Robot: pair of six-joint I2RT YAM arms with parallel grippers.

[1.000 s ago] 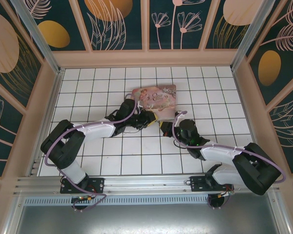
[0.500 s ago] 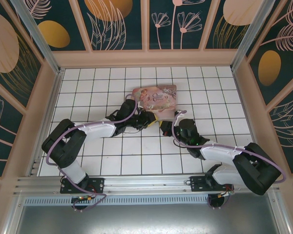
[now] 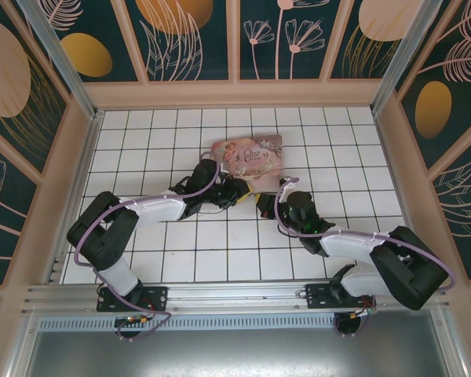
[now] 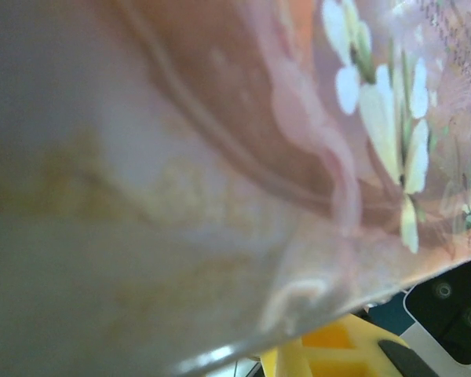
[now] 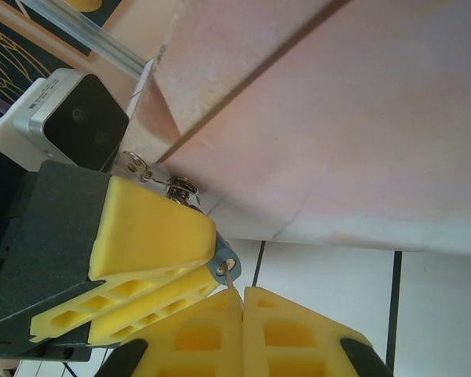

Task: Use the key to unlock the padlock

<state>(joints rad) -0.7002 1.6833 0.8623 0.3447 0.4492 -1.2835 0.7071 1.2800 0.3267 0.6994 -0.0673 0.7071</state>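
The left hand (image 5: 206, 259) is clamped on the small bluish-grey metal padlock (image 5: 223, 264), just beside the pink illustrated tin box (image 5: 337, 118). The right hand (image 5: 243, 305) appears closed on the thin metal key (image 5: 230, 278), its tip at the padlock. Risk: slight misalignment, so the key skids or twists in the pads. Clearance is tight, as the hands nearly touch; the white tiled desk (image 3: 220, 243) is open nearside.

Tiny bluish-grey padlock (image 5: 223, 265), pinched
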